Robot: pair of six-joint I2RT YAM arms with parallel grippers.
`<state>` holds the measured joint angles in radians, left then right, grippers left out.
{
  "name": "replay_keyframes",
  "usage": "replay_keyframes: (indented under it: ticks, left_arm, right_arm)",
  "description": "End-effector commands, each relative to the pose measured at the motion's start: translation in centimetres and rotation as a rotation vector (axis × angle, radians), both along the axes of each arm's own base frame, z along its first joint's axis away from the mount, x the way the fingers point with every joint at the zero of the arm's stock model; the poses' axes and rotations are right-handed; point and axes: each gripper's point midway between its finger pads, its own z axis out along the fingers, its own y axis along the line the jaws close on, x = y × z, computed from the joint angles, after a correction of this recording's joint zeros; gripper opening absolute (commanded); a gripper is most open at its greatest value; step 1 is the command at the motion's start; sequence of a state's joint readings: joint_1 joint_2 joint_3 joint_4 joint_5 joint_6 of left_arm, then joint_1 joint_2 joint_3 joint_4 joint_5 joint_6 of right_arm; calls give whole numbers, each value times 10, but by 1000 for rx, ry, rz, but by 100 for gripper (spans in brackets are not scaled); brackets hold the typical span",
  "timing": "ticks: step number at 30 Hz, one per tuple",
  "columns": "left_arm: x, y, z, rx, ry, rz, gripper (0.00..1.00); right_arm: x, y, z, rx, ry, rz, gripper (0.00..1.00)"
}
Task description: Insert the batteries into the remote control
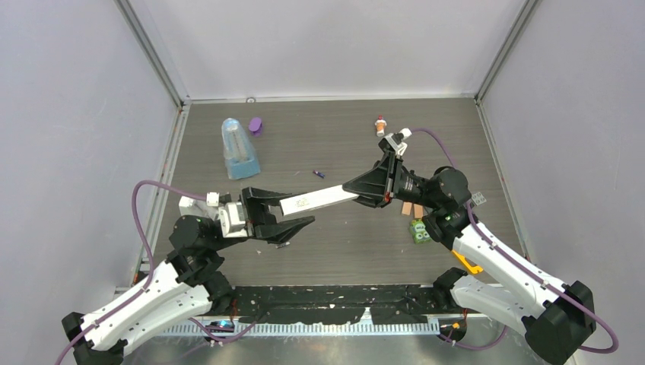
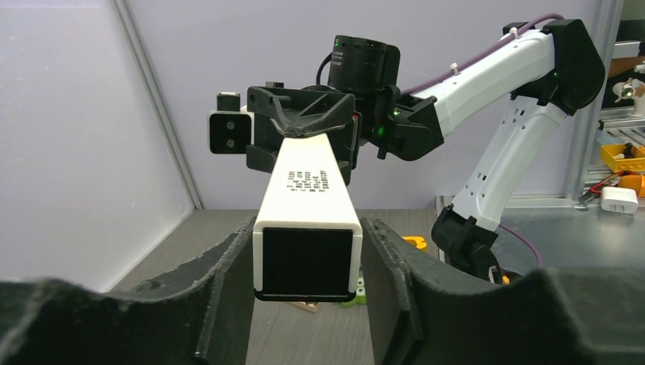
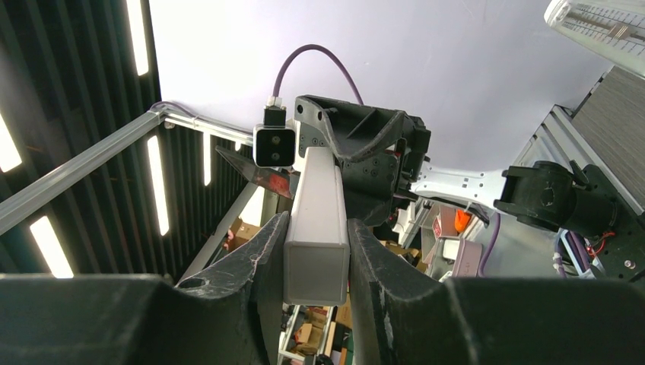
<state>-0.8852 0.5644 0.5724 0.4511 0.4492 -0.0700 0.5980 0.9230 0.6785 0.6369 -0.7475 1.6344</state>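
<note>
A narrow white bar [image 1: 319,198] with a black end hangs above the table between both arms. My right gripper [image 1: 351,192] is shut on its plain end [image 3: 316,258]. The black end [image 2: 306,262] lies between the fingers of my left gripper [image 1: 300,207], which stand just off its sides, so that gripper is open. A pale blue metronome lies at the back left of the table and shows at the top right corner of the right wrist view [image 3: 601,23]. One tiny purple battery [image 1: 319,174] lies on the table behind the bar.
A purple cap [image 1: 255,125] sits beside the metronome. A red-and-white little bottle [image 1: 380,124] stands at the back. Two tan blocks [image 1: 411,208], a green block [image 1: 419,230] and an orange piece [image 1: 468,264] lie under my right arm. Walls enclose three sides.
</note>
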Motion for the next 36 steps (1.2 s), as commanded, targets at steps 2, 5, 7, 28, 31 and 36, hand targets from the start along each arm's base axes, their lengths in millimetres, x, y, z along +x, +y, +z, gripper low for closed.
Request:
replay_keyframes:
  ticks: [2,5,7,28,31,36]
  left_arm:
    - [-6,5,16,-53,-45,-7,55]
    - [-6,4,17,-55,-49,-9,60]
    - [-6,4,17,-55,-48,-9,61]
    - [-6,1,14,-48,-41,-21,0]
    - [-5,1,12,-41,-27,-18,0]
    - [-2,-1,7,-11,34,-17,0]
  right_arm:
    - [-3,-3,13,40,-48,-2,5]
    - [-2,-3,11,37,-46,0,5]
    - [-2,-2,11,35,-47,1,5]
    - [-2,2,0,-20,-80,7,13]
    - [1,6,-18,-114,-127,-4,40]
    - [0,7,-18,-125,-223,-7,65]
